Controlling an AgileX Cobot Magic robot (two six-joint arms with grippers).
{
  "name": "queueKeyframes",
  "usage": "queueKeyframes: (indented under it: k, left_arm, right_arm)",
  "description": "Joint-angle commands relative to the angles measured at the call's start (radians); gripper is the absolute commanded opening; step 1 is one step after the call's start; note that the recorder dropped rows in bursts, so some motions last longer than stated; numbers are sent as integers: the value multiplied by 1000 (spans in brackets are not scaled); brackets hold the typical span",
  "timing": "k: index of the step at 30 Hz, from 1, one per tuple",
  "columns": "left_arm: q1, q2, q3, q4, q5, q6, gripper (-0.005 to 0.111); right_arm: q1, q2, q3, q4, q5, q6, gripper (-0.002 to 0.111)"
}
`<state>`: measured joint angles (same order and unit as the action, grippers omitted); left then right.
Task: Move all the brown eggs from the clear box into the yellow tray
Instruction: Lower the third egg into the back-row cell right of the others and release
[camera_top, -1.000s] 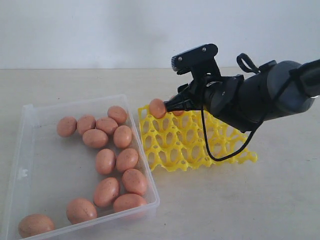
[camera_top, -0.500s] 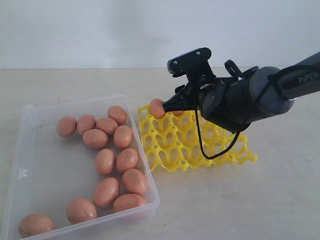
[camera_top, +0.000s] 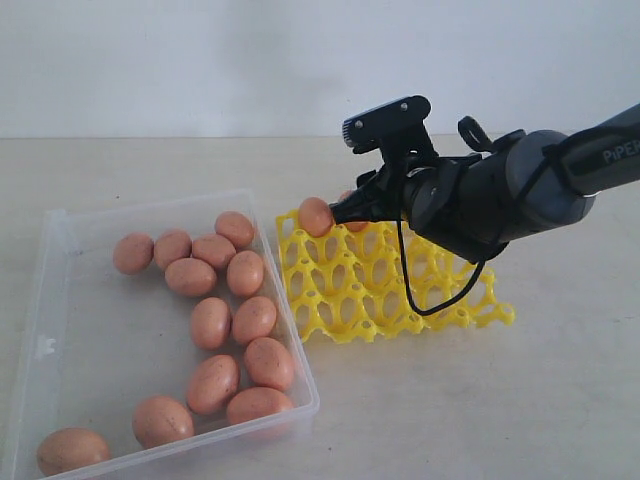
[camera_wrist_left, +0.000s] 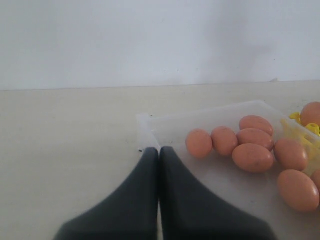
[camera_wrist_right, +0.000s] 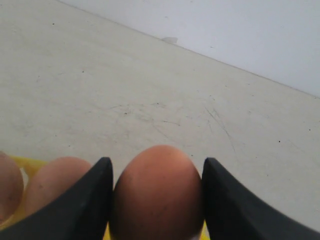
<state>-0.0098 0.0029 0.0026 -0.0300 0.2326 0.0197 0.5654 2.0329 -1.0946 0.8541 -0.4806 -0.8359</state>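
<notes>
My right gripper (camera_top: 326, 213) is shut on a brown egg (camera_top: 315, 216) at the far edge of the yellow tray (camera_top: 380, 290). In the right wrist view both fingers touch the sides of this egg (camera_wrist_right: 157, 192), and two more eggs (camera_wrist_right: 55, 182) sit beside it on the tray (camera_wrist_right: 22, 162). Several brown eggs (camera_top: 210, 322) lie in the clear box (camera_top: 60, 300) left of the tray. My left gripper (camera_wrist_left: 159, 150) is shut and empty, at a corner of the clear box (camera_wrist_left: 150, 125) near its eggs (camera_wrist_left: 199, 143). It does not show in the exterior view.
The box's right wall (camera_top: 295, 330) lies close against the tray's left edge. A black cable (camera_top: 410, 290) hangs from the right arm over the tray. The pale tabletop (camera_top: 450, 400) runs back to a white wall.
The right arm and its wrist camera shifted slightly left and then back a little. The held egg stays at the tray's far edge.
</notes>
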Motion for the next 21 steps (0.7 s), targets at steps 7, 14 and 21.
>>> queueKeyframes:
  k: [7,14,21]
  left_arm:
    - [-5,-3,-3,-5,-1,1,-4]
    - [-5,-3,-3,-5,-1,1,-4]
    - [-5,-3,-3,-5,-1,1,-4]
  right_arm:
    - [-9,-6,-4,1,-3,0,25]
    - [-9,-6,-4,1,1,7,45]
    - [-9,-6,-4,1,25,19,45]
